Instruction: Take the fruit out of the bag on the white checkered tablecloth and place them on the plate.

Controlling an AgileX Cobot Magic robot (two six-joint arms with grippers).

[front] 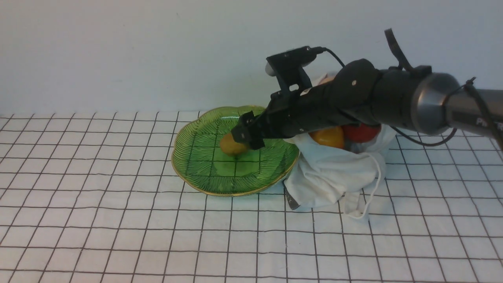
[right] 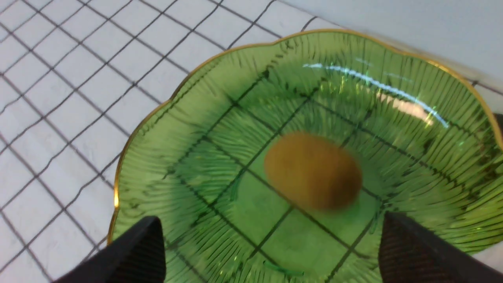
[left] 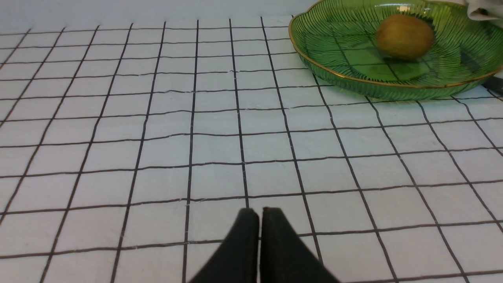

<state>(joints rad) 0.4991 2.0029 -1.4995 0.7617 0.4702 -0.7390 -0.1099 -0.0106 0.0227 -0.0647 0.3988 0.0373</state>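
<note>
The green plate with a gold rim lies on the white checkered tablecloth. A brownish-green fruit lies in the plate, clear of my fingers; it also shows in the right wrist view and the left wrist view. My right gripper hovers open just above it, its fingertips wide apart. The white bag lies right of the plate, with a yellow-orange fruit and a red fruit in its mouth. My left gripper is shut and empty, low over the cloth.
A pale wall runs behind the table. The bag's white cord and small dark tag trail on the cloth in front of the bag. The right arm reaches over the bag.
</note>
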